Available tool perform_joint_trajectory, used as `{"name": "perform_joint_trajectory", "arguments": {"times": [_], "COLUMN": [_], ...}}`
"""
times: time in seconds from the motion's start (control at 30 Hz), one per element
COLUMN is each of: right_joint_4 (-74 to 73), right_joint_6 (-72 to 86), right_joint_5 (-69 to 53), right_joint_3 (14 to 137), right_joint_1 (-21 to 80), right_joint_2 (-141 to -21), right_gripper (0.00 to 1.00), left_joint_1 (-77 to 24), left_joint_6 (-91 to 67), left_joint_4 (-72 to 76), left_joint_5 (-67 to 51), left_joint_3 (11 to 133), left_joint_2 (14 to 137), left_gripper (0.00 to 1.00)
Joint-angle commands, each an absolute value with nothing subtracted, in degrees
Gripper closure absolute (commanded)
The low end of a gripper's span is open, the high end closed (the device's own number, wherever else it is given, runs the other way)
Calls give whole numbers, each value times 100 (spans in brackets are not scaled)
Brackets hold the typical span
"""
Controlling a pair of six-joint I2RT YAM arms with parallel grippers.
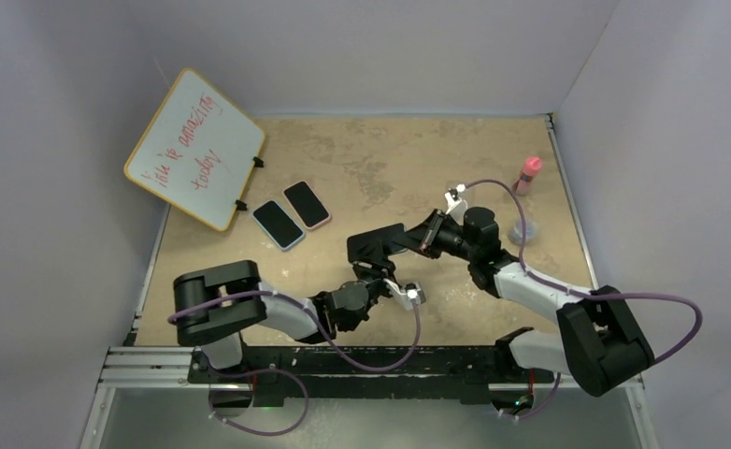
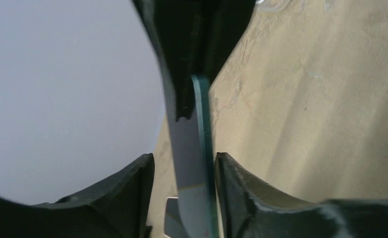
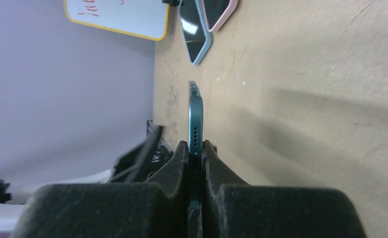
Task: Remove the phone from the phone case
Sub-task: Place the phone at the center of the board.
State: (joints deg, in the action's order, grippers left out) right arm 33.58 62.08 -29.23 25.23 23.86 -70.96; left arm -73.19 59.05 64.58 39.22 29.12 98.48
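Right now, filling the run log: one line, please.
phone: cased, aloft | right jaws: shut on phone | left jaws: open astride it

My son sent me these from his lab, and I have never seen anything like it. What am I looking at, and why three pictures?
These are two robot arms bolted to a table. The wide picture looks down from above. The other two come from a small camera on each wrist. The right pincer is clamped on a teal-edged phone, held on edge. The left pincer straddles the same phone, with a gap showing on one side. Also on the table are a blue-cased phone, a pink-cased phone, a pink-capped bottle and a whiteboard at the far left.
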Motion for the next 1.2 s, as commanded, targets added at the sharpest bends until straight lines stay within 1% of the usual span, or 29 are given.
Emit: {"name": "perform_joint_trajectory", "arguments": {"times": [0.0, 0.1, 0.13, 0.2, 0.3, 0.37, 0.47, 0.53, 0.6, 0.7, 0.83, 1.0, 1.07, 1.17], "right_joint_4": [3695, 3630, 3631, 3641, 3661, 3612, 3621, 3541, 3411, 3529, 3886, 3979, 4034, 4095], "right_joint_6": [5568, 5389, 5339, 5225, 4996, 4794, 4582, 4349, 4189, 4233, 4441, 4614, 4669, 4740], "right_joint_5": [-2350, -2135, -2087, -2009, -2072, -2176, -2461, -2483, -2472, -2536, -2443, -2194, -2110, -2052], "right_joint_3": [2796, 2946, 2991, 3073, 3204, 3325, 3468, 3606, 3773, 3947, 4157, 4491, 4607, 4702], "right_joint_1": [2330, 2257, 2206, 2109, 1873, 1693, 1396, 1332, 1333, 1327, 1327, 1327, 1327, 1334], "right_joint_2": [-7214, -7310, -7358, -7470, -7722, -7894, -8218, -8422, -8647, -8982, -9383, -9935, -10106, -10343], "right_gripper": [100, 100, 100, 100, 100, 100, 100, 100, 100, 100, 100, 100, 100, 98], "left_joint_1": [-7339, -7337, -7331, -7311, -7087, -6691, -6181, -5846, -5481, -5048, -4151, -2969, -2386, -2060], "left_joint_6": [4608, 4138, 3946, 3515, 2500, 1718, 574, -273, -832, -1401, -1435, -1566, -1780, -1753], "left_joint_4": [5431, 4911, 4721, 4202, 3116, 2241, 1032, 10, -919, -1884, -2175, -1909, -1972, -1969], "left_joint_5": [3762, 3793, 3830, 3891, 3695, 3460, 3572, 3764, 3614, 3318, 2398, 1856, 1122, 1223], "left_joint_3": [2999, 3046, 3087, 3206, 3509, 3843, 4451, 4912, 5312, 5730, 5936, 5503, 5501, 5501], "left_joint_2": [8995, 8640, 8521, 8262, 7736, 7428, 7158, 7078, 6979, 6737, 6383, 6521, 6583, 6433], "left_gripper": [39, 19, 14, 11, 8, 7, 7, 3, 1, 0, 0, 0, 0, 0]}}
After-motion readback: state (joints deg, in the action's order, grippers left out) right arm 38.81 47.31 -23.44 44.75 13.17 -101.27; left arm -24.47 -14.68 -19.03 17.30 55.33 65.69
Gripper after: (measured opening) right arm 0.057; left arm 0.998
